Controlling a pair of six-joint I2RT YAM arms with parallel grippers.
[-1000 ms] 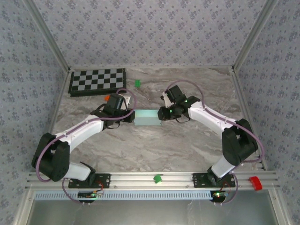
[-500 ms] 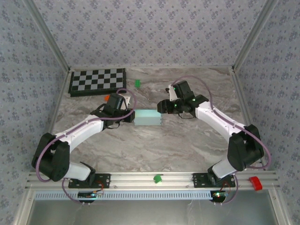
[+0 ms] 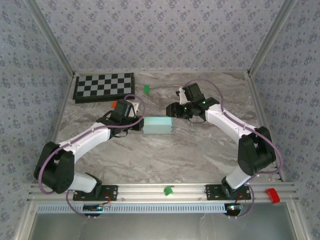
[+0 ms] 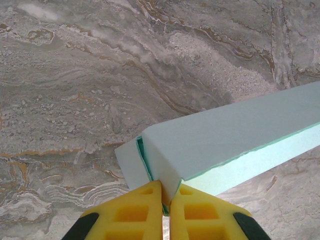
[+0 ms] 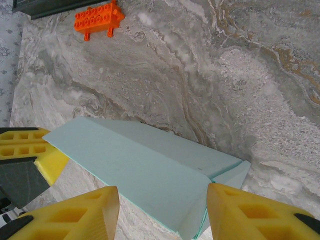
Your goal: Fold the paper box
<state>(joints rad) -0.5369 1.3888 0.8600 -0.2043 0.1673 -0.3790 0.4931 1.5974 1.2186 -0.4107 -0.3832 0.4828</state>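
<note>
The paper box is a pale blue rectangular box lying mid-table between the two arms. My left gripper holds its left end. The left wrist view shows the yellow fingers of the left gripper pinched shut on the end flap of the box. My right gripper hovers just off the box's right end. In the right wrist view, the right gripper is open, with the box lying between and beyond its spread fingertips, untouched.
A black-and-white checkerboard lies at the back left. A green brick sits behind the box, and an orange brick lies near the left gripper. On the front rail sit a green piece and a red piece.
My right gripper has opened wider and drawn back a little from the box's right end. The left gripper and the box have stayed put.
</note>
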